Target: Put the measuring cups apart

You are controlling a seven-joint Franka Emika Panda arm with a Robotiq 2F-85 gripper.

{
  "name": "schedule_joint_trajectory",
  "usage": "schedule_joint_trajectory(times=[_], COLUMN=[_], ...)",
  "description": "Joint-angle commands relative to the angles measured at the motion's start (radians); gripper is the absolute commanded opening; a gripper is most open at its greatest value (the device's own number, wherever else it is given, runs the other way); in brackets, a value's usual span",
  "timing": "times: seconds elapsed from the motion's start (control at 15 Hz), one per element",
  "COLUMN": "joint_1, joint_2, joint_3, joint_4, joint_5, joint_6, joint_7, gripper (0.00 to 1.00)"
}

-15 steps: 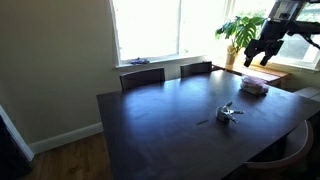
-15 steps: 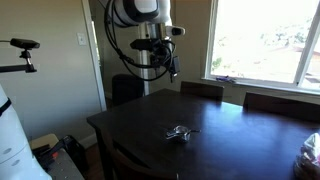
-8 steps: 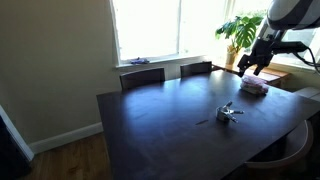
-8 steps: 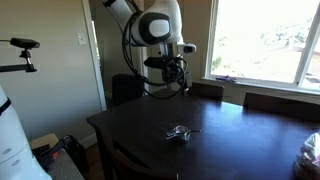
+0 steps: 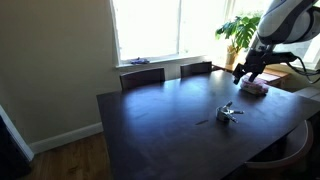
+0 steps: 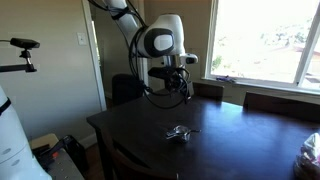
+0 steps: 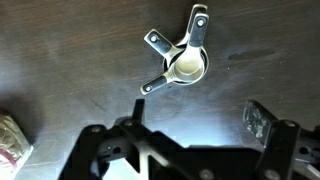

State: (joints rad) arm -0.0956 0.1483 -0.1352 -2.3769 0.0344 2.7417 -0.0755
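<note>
The measuring cups (image 7: 185, 62) are small shiny metal cups nested together on the dark table, their flat handles fanned out in three directions. They show as a small silver cluster in both exterior views (image 5: 229, 114) (image 6: 179, 132). My gripper (image 7: 198, 112) is open and empty, hanging in the air above the table with the cups beyond its fingertips in the wrist view. It shows in both exterior views (image 5: 243, 74) (image 6: 172, 93), well above the tabletop and apart from the cups.
The dark wooden table (image 5: 160, 120) has chairs (image 5: 142, 77) at its window side. A bulky pinkish bag lies near the table's edge, off to the gripper's side; it shows at the wrist view's edge (image 7: 8, 140). A potted plant (image 5: 238, 30) stands by the window.
The arm has come down and moved in over the table towards the cups. The cups have not moved.
</note>
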Motion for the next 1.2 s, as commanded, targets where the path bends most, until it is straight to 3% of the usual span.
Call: schedule_joint_trajectory(times=[0.0,0.33,1.13], joint_1=[-0.011,-0.005,-0.004], joint_2=[-0.001,0.111,0.345], joint_3=[0.011,-0.002,0.045], joint_4=[0.001,0.053,0.212], joint_5=[-0.006,-0.048,-0.028], joint_6=[-0.002,-0.012,-0.066], joint_7=[0.006,0.037,0.019], gripper=[1.0,1.0,1.0])
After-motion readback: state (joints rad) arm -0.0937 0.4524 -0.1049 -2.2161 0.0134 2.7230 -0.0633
